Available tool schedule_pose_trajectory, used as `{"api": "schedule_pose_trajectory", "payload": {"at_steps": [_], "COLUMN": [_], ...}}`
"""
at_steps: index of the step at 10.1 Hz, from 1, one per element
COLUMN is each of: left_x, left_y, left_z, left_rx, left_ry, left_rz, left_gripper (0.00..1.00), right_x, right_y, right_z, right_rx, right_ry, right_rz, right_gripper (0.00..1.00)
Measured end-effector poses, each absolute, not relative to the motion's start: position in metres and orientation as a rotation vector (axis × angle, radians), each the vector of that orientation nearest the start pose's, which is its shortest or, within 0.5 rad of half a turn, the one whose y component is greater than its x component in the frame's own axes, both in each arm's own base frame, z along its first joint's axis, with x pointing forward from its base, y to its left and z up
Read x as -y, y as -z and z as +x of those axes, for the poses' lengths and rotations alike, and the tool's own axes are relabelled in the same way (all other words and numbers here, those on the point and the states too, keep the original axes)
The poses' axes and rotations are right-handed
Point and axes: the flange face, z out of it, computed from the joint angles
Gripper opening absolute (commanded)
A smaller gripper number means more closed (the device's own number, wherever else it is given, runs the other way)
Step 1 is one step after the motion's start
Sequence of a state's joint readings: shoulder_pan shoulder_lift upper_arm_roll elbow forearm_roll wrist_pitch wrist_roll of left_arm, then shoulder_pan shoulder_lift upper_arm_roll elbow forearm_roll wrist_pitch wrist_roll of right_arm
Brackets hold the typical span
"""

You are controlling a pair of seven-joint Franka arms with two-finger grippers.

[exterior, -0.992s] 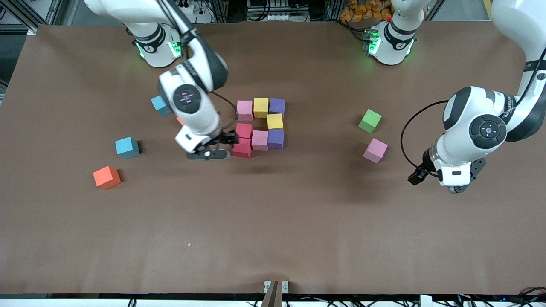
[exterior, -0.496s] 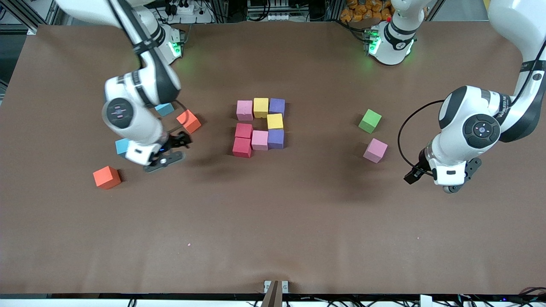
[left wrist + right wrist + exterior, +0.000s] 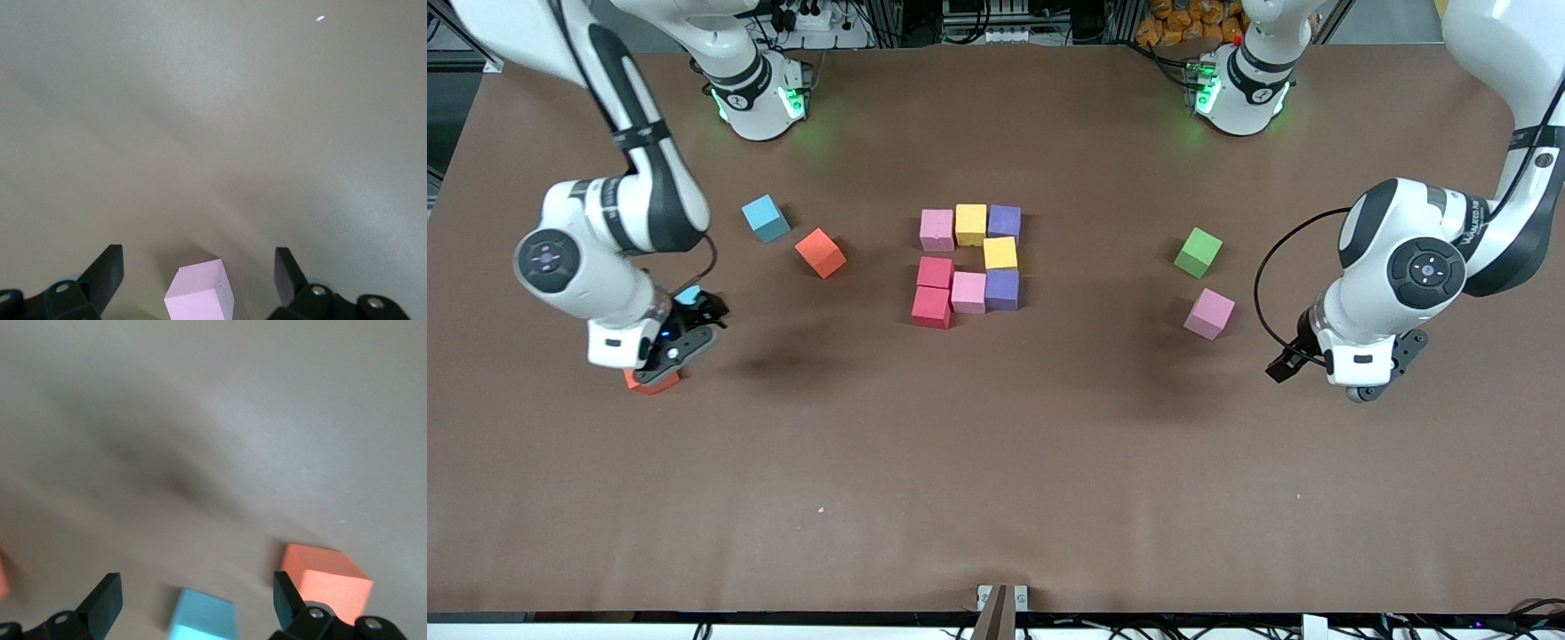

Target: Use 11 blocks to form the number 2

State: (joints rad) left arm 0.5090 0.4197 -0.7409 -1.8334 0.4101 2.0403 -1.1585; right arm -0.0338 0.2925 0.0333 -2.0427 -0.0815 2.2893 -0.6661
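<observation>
Brown bench (image 3: pixel 996 462), eight blocks (image 3: pixel 967 262) clustered mid-way. Right gripper (image 3: pixel 680 342) over an orange cube (image 3: pixel 649 382) toward the right arm's end, fingers apart. Left gripper (image 3: pixel 1325 369) near a loose pink cube (image 3: pixel 1209 313), fingers apart too.

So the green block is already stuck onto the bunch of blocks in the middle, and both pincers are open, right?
Not quite. The front view shows the green block sitting apart from the bunch of blocks, toward the left arm's end of the table, next to a loose pink block. Both the left pincer and right pincer are open.
</observation>
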Motion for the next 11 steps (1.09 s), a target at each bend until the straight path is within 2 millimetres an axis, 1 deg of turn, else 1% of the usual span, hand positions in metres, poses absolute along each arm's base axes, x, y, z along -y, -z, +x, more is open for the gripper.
{"api": "schedule_pose_trajectory", "payload": {"at_steps": [1,3,4,5,7,8,9,10,11], "left_x": [0.092,0.090,0.089,0.087,0.087,0.088,0.088,0.088,0.089], "left_y": [-0.345,-0.344,-0.342,-0.341,-0.340,-0.339,-0.338,-0.337,-0.336], "left_z": [0.615,0.616,0.616,0.617,0.617,0.617,0.618,0.618,0.619], "left_rx": [1.109,1.113,1.116,1.119,1.120,1.118,1.118,1.119,1.117], "left_ry": [-0.024,-0.027,-0.032,-0.035,-0.038,-0.042,-0.045,-0.047,-0.049], "left_rz": [-2.822,-2.819,-2.818,-2.817,-2.819,-2.820,-2.822,-2.824,-2.826], "left_gripper": [1.00,1.00,1.00,1.00,1.00,1.00,1.00,1.00,1.00], "right_x": [0.031,0.082,0.097,0.108,0.127,0.135,0.140,0.142,0.140], "right_y": [-0.284,-0.266,-0.257,-0.246,-0.223,-0.216,-0.213,-0.213,-0.214], "right_z": [0.595,0.616,0.627,0.634,0.634,0.632,0.630,0.630,0.629], "right_rx": [1.156,1.133,1.113,1.087,1.028,1.001,0.983,0.977,0.979], "right_ry": [-0.100,-0.096,-0.091,-0.097,-0.111,-0.108,-0.107,-0.105,-0.108], "right_rz": [-2.948,-2.951,-2.957,-2.960,-2.941,-2.930,-2.925,-2.924,-2.920], "right_gripper": [1.00,1.00,1.00,1.00,1.00,1.00,0.89,0.62,0.48]}}
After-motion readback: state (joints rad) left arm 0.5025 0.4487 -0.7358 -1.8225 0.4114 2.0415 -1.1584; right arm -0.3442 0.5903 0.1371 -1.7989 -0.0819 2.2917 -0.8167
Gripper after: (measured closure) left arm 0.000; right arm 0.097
